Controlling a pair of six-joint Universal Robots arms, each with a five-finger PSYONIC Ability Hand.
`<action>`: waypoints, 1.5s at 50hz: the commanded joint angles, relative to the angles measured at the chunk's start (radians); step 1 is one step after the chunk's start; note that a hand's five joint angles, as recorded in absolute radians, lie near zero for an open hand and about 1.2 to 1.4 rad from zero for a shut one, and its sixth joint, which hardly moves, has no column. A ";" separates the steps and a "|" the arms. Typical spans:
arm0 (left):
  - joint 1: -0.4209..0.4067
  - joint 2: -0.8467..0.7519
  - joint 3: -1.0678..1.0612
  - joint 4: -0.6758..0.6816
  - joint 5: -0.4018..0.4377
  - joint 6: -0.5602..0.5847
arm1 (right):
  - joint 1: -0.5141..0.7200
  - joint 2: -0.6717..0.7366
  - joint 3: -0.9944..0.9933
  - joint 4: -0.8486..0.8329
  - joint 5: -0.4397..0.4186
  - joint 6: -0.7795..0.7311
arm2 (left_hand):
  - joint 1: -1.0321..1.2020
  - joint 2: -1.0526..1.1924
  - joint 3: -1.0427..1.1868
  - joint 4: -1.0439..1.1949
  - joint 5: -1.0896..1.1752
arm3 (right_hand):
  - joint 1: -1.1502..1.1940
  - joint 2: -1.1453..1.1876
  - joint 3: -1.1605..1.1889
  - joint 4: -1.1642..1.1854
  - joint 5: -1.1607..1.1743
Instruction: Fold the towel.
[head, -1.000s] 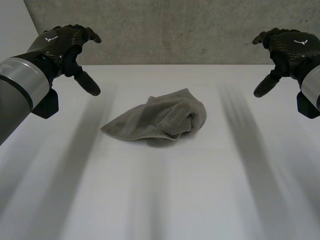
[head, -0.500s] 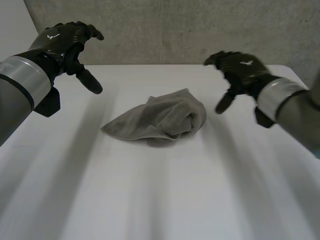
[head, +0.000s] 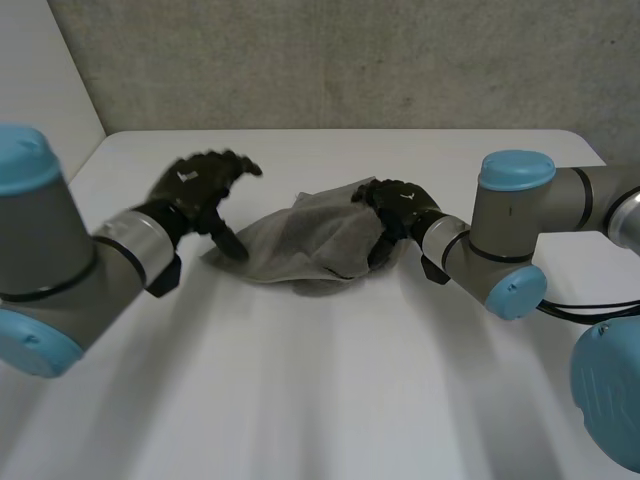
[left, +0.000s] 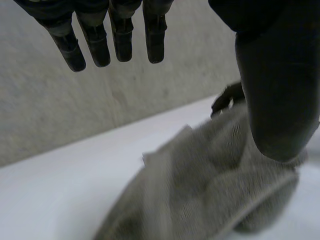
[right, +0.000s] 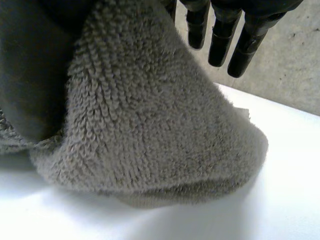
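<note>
Reach-in for the grasp: left hand (head: 195, 190) and right hand (head: 400, 208) are at the towel (head: 315, 240), nothing gripped yet.
Towel lies crumpled mid-table (head: 320, 400). Left hand is open over its left corner, fingers (left: 117, 40) straight, thumb still well above the cloth. Right hand is on the bunched right end, fingers (right: 220, 40) straight above the pile, thumb against the cloth; I read it as not closed. A heap won't fold: next, each hand should pinch an edge or corner and spread it flat.

left hand (head: 195, 190) raised, fingers (left: 120, 42) straight, thumb (left: 277, 90) out. right hand (head: 400, 208) low, its fingers straight too, relaxed.
</note>
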 joint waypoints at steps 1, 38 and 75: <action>-0.029 -0.156 0.037 0.030 0.017 0.096 | 0.002 -0.014 0.022 0.002 0.004 0.001 | -0.097 -0.064 -0.052 -0.059 -0.040 | 0.590 0.587 -0.044 -0.076 0.588; -0.051 0.168 -0.282 0.026 0.014 0.141 | -0.063 -0.848 0.864 0.086 -0.123 -0.496 | -0.097 -0.064 -0.052 -0.059 -0.040 | -0.116 -0.119 -0.044 -0.076 -0.118; -0.183 -0.170 0.051 -0.266 0.095 0.265 | -0.258 -0.462 0.795 0.149 -0.270 -0.347 | 1.102 1.135 -0.052 -0.059 1.159 | 0.854 0.852 -0.044 -0.076 0.852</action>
